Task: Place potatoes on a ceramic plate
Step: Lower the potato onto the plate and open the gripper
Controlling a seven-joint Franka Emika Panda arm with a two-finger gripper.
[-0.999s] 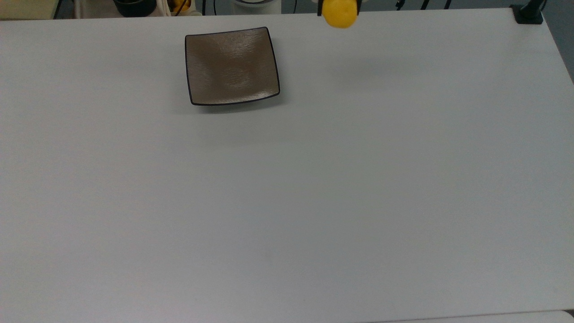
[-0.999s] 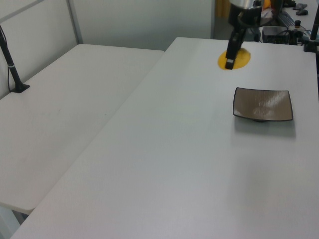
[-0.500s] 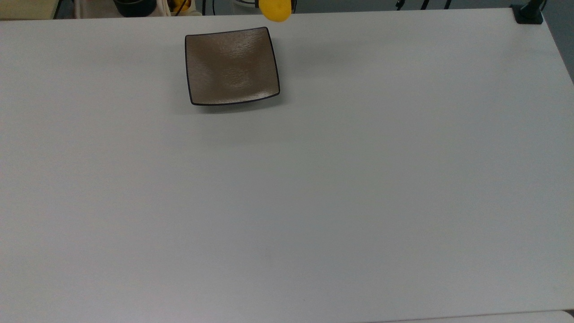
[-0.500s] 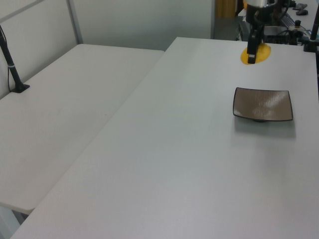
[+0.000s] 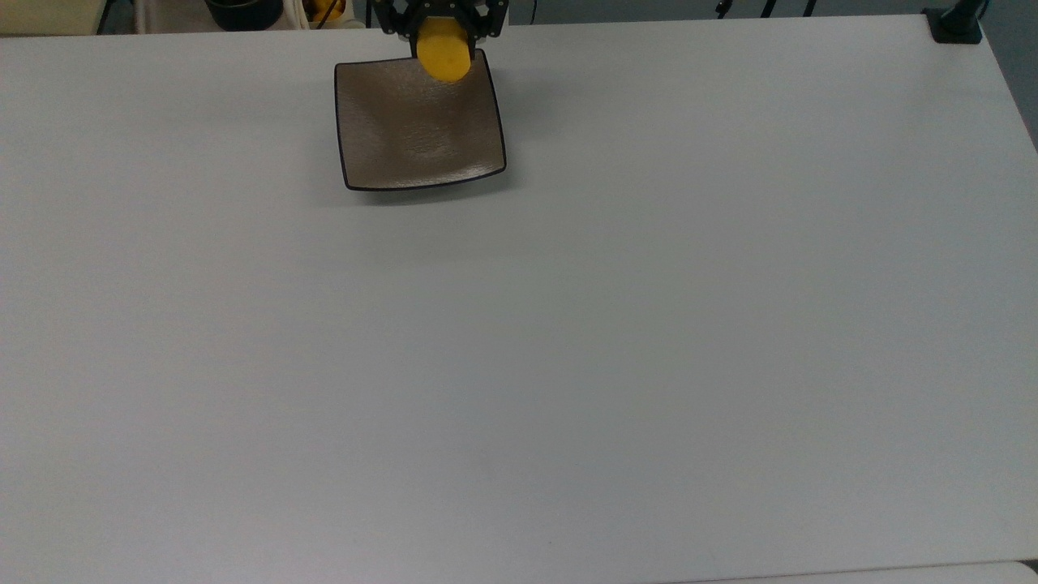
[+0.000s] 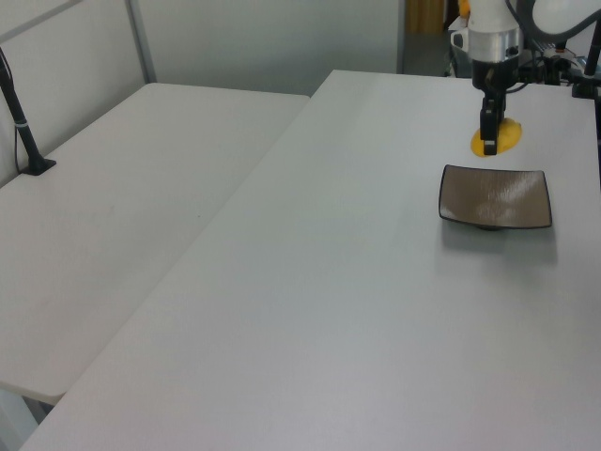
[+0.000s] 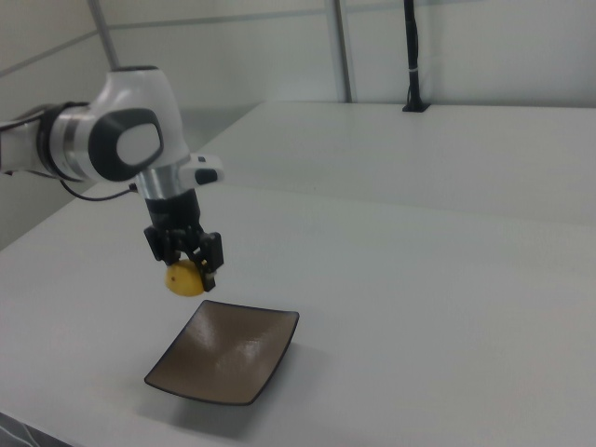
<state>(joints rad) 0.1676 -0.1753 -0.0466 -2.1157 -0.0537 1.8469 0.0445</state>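
The gripper point(image 7: 191, 268) is closed on the yellow potato point(image 7: 184, 279) — the black fingers point(image 7: 212, 261) clamp its sides, and the lump protrudes just below the fingertips. In the top view the potato point(image 5: 443, 50) overlaps the square ceramic plate point(image 5: 405, 154) at roughly 1 o'clock on its rim. In the right view the potato hangs clear above the plate's point(image 7: 270, 354) edge at about 10 o'clock — not touching it. The plate rests flat on the white table point(image 5: 649, 324).
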